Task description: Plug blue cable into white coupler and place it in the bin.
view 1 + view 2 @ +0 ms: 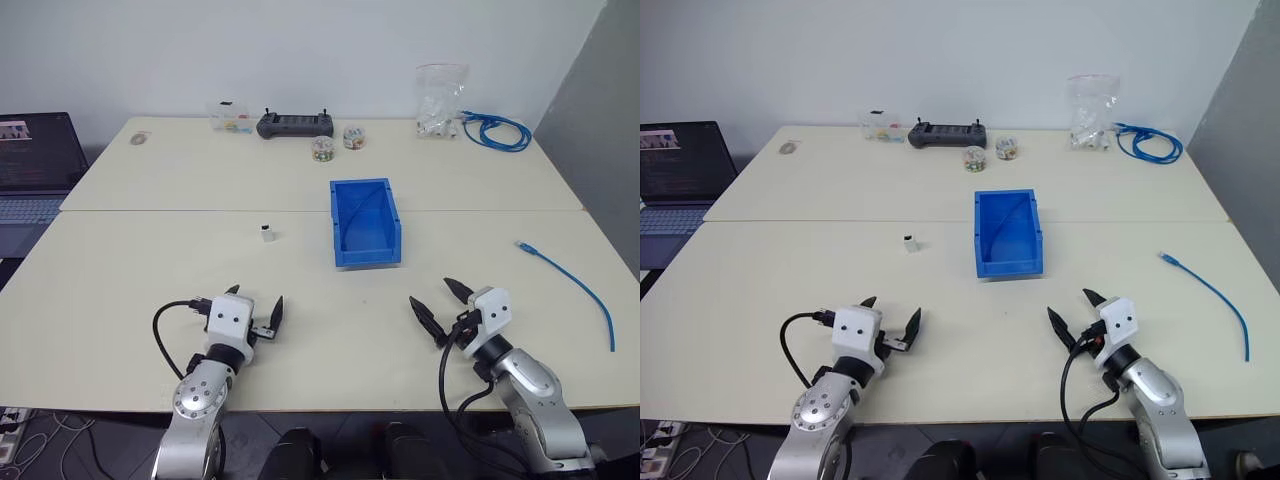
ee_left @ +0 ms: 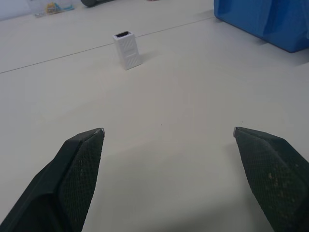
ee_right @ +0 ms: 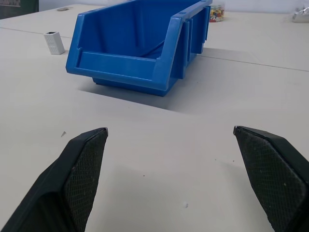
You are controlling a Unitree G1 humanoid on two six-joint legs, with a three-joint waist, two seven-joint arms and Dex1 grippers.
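1. Left tool [image 1: 256, 305] at about 7 o'clock on the tabletop [image 1: 120, 270], fingers spread wide, holding nothing, hovering just over the surface
2. Right tool [image 1: 441, 297] at about 5 o'clock, also spread wide and empty
3. White coupler [image 1: 266, 233] stands upright, dark face up, near tabletop centre at about 12 o'clock from the left tool, well apart from it
4. Bin [image 1: 366, 254], bright blue and open-topped, just right of centre at 3 o'clock from the coupler, near but not touching; at about 11 o'clock from the right tool
5. Blue cable [image 1: 575, 282] lies loose at the right edge, about 3 o'clock on the tabletop, clear plug end toward the bin, well apart from the bin and both tools; not plugged into the coupler
6. Far edge, 12 to 1 o'clock: black controller [image 1: 296, 124], two small jars [image 1: 337, 143], clear plastic bag [image 1: 440, 100], coiled blue cable bundle [image 1: 495, 131]
7. Laptop [image 1: 35, 165] off the tabletop at 10 o'clock
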